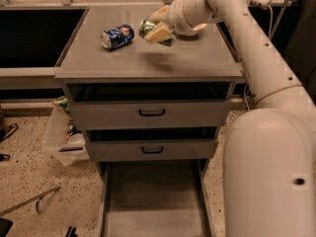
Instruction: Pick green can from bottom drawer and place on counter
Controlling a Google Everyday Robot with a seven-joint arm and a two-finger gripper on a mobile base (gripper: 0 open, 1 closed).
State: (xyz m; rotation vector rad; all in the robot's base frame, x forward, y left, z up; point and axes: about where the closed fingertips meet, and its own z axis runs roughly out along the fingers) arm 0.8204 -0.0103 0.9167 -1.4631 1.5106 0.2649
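Hand (158, 31) clamped on green can (146, 26), held tilted just above the surface (148, 62) (shadow beneath), arm entering from 2 o'clock. Blue can (117, 36) lies at its 9 o'clock, apart. Bottom drawer (154, 201) open at 6 o'clock.
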